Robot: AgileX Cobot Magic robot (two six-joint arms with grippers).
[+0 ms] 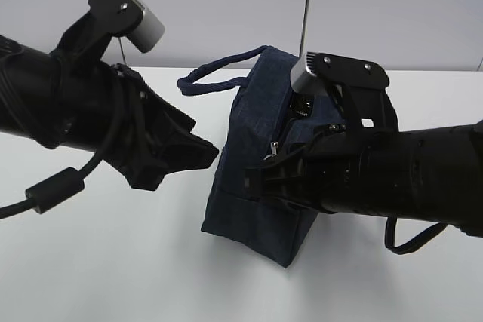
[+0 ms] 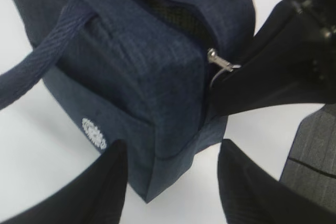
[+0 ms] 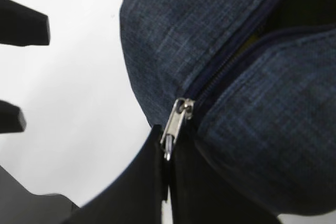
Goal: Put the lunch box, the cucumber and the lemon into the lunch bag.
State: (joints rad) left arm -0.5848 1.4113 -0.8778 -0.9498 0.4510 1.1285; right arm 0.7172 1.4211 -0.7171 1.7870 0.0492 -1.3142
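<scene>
The right gripper reaches low across the white table, pinched tight on the zipper pull of the lunch bag. The left gripper hovers beside the bag's corner, half-open and empty.

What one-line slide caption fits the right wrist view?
Right gripper shut on the metal zipper pull at the corner of the navy lunch bag.

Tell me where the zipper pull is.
The zipper pull sits at the near end of the bag, pinched by the right gripper, centre of the exterior view.
</scene>
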